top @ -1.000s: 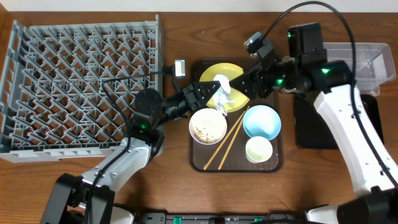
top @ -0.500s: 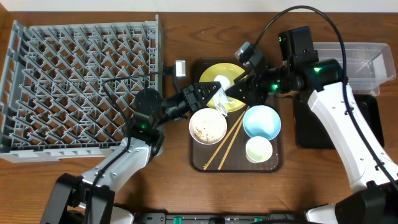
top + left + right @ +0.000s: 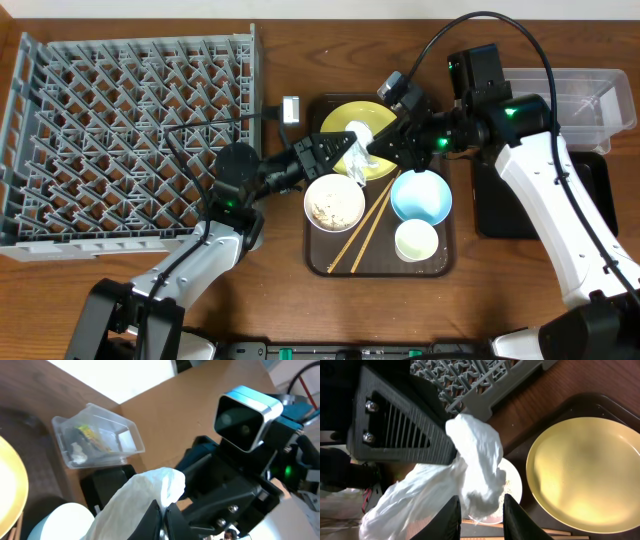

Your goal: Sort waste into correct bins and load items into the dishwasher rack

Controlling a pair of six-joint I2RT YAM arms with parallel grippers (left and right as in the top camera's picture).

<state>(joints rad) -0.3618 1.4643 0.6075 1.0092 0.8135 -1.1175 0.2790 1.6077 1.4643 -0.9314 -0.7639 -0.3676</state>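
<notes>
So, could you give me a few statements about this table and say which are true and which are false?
1. The left claw is pinching the white napkin. True.
2. The yellow plate sits in the grey rack. False: it lies on the brown tray.
3. The chopsticks lie between the white bowl and the blue bowl. True.
4. The clear tub has nothing in it. False: the left wrist view shows a colourful wrapper inside.
5. The right claw is far from the napkin. False: its fingers stand on either side of it.
</notes>
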